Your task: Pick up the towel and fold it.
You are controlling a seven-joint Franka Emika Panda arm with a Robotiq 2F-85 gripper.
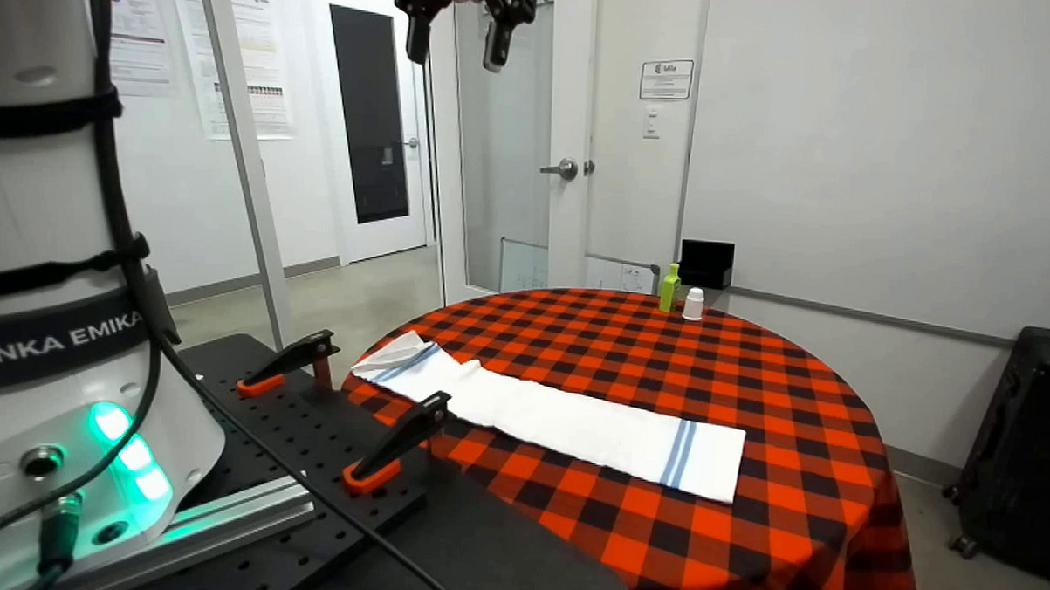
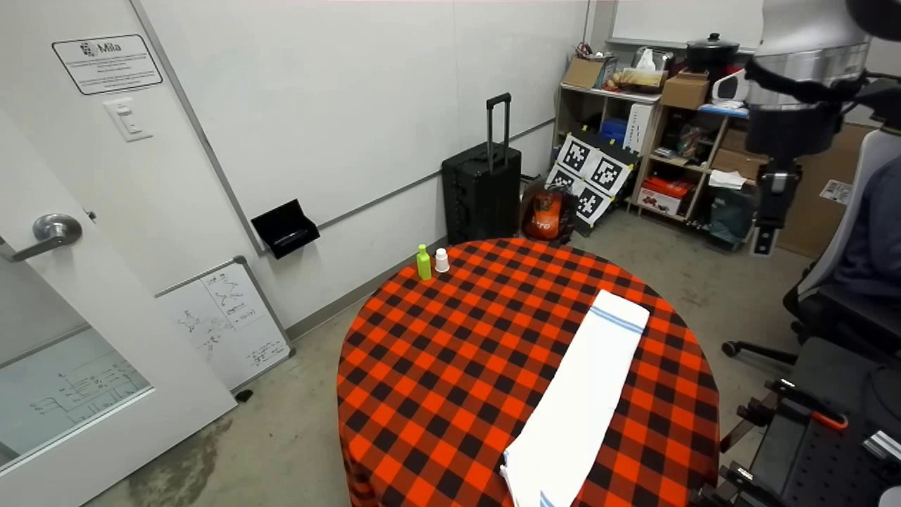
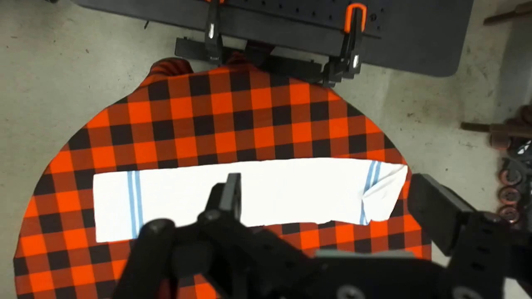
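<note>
The towel is a long narrow white cloth with pairs of blue stripes near both ends. It lies stretched out across the table in both exterior views [image 1: 564, 419] [image 2: 584, 398] and in the wrist view [image 3: 286, 191]. One end, at the right in the wrist view, is crumpled with a corner turned over; the striped end at the left lies flat. My gripper [image 1: 456, 59] is open and empty, high above the table. It also shows in an exterior view [image 2: 765, 239]. In the wrist view its fingers [image 3: 326, 178] stand wide apart, and the left finger hides part of the towel.
A red-and-black checked tablecloth [image 1: 567, 331] covers the round table. A green bottle [image 2: 424, 263] and a white bottle [image 2: 441, 260] stand at the table's far edge. Black clamps [image 1: 398, 439] with orange handles sit on the dark robot base plate beside the table.
</note>
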